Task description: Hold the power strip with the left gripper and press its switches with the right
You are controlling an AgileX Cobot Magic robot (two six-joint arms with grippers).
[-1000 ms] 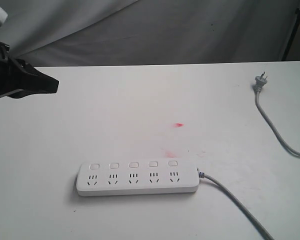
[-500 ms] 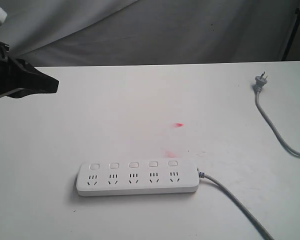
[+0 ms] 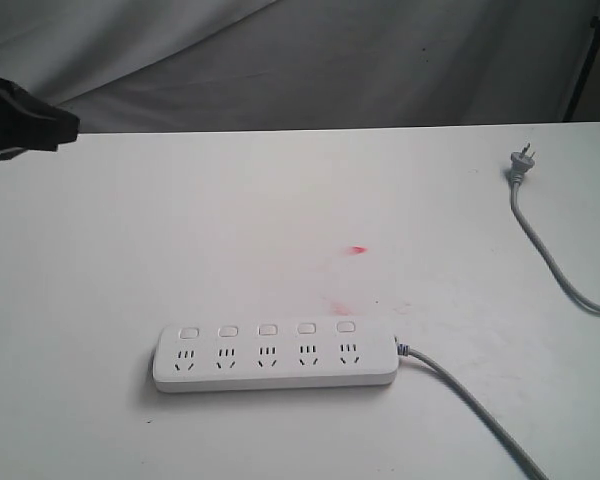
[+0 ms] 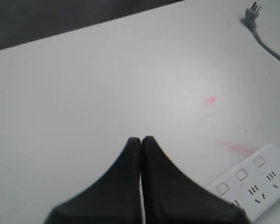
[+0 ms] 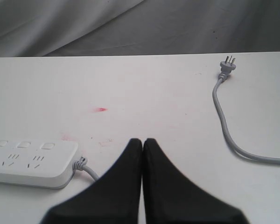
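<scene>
Power strip (image 3: 276, 356) lay flat on the white table (image 3: 280, 200), down around 6 o'clock in the exterior view, well apart from both arms. Left gripper (image 4: 141, 140) hung way out at 10 o'clock with its fingers pressed together on nothing. Right gripper (image 5: 143, 140) was pinched closed and empty too.

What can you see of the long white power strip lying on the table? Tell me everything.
The long white plastic-looking power strip with rounded ends lies flat on the white table, lengthwise across the exterior view. Five small rounded-square push buttons run along its upper edge in that view, each above one of five sockets. A grey cable leaves its right-hand end and runs off toward the lower right. Nothing is plugged in; only the table touches it.
</scene>
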